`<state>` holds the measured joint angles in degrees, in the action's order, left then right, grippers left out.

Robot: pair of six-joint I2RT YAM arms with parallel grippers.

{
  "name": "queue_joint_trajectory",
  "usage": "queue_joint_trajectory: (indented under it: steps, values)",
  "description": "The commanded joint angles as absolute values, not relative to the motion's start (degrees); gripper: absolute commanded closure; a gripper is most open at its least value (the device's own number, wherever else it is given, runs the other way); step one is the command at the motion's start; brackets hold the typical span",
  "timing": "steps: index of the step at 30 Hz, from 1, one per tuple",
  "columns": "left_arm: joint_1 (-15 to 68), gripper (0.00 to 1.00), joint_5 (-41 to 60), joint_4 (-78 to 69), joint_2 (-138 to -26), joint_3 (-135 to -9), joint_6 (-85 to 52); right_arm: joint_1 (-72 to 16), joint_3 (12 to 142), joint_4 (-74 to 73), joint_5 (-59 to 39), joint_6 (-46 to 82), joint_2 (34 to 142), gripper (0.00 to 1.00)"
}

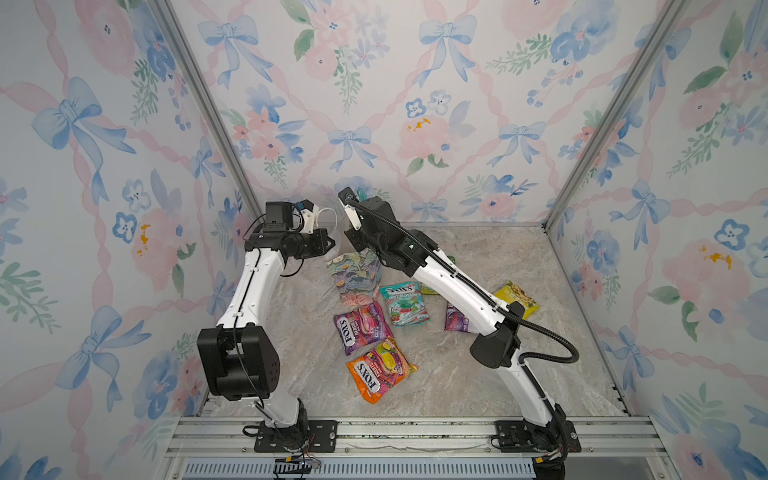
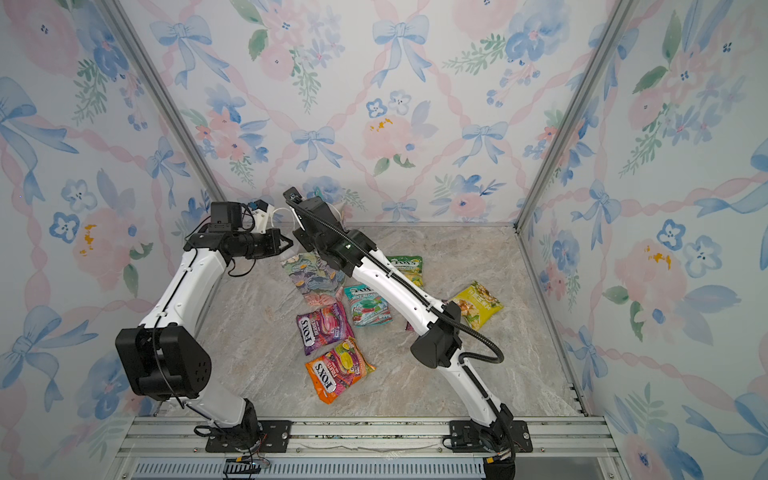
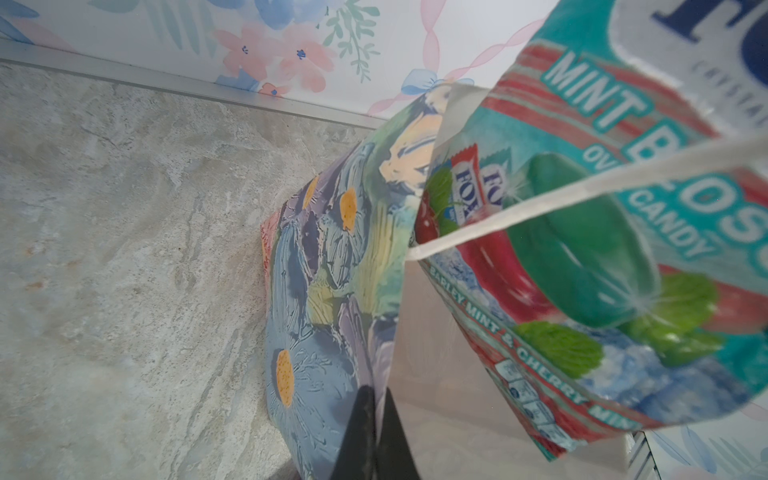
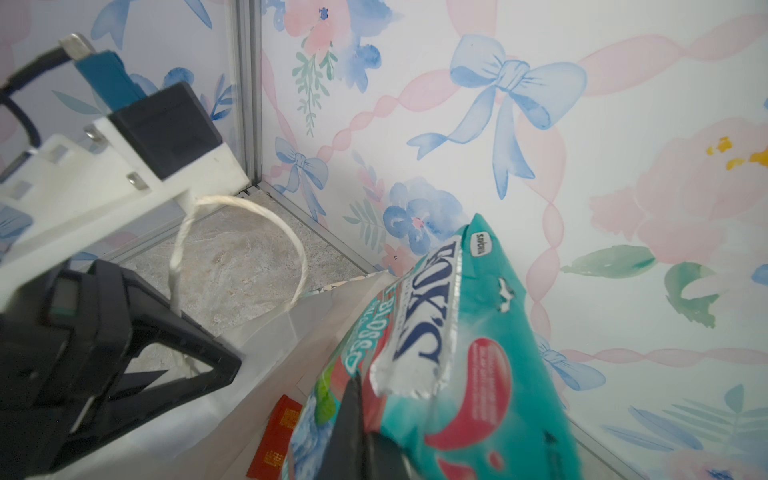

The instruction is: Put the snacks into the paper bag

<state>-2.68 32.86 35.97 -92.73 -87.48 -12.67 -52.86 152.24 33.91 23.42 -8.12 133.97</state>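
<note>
In both top views the paper bag stands on the worktop near the back wall, between the two arms. The left jaws meet its rim on the left side. The right jaws are hidden behind the right arm, above the bag's mouth. Loose snacks lie in front of the bag and to its right: a second teal packet, a purple packet, an orange packet, a yellow packet and a green packet partly under the right arm.

In the left wrist view the left jaws are pressed together on the bag's wall, with the floral outside on one face and the white inside on the other. The teal mint packet hangs at the open mouth, and a white cord handle crosses in front of it.

In the right wrist view the right jaws are pinched tight on the teal mint packet's edge, above the bag's white interior. A small red packet lies inside the bag.
</note>
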Motion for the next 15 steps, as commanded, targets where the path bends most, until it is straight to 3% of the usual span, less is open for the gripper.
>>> queue_joint_trajectory:
  steps: [1,7,15]
  values:
    - [-3.0,1.0,33.22,37.27,-91.65,-86.53,-12.66,-52.12,152.74,31.65,24.05,-6.64,133.1,1.0]
    - [-3.08,1.0,33.31,37.27,-91.58,-86.57,-12.66,-52.29,146.52,31.02,23.44,-4.97,129.81,0.94]
    - [-3.11,1.0,33.22,37.27,-91.71,-86.5,-12.66,-52.38,143.71,31.78,17.85,-1.06,124.69,0.52]
